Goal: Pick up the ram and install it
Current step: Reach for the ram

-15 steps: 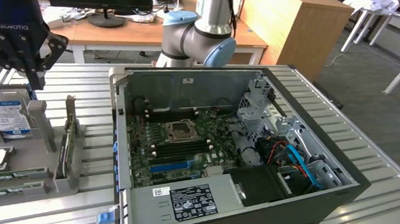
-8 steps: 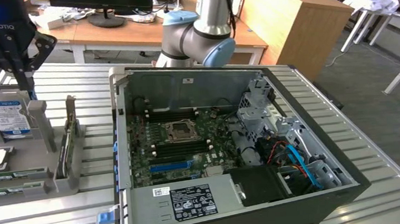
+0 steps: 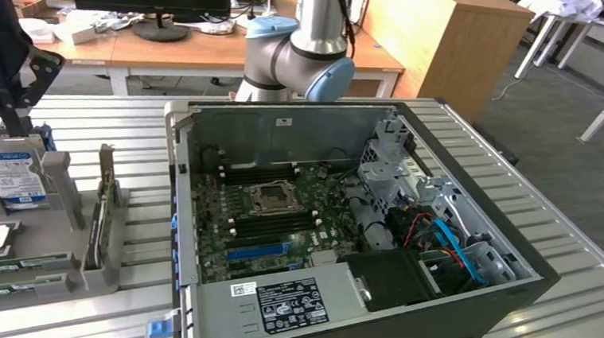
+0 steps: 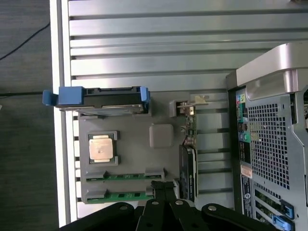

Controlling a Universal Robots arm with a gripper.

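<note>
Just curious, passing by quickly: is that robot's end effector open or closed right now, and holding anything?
End effector: closed, nothing visibly held.

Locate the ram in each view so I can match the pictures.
Exterior view: the ram sticks, two green strips, sit in the grey holder at the exterior view's far left, outside the computer case.
Wrist view: the ram sticks sit in the grey holder, close to the gripper.
Shared landmark: the hard drive in the same holder.
</note>
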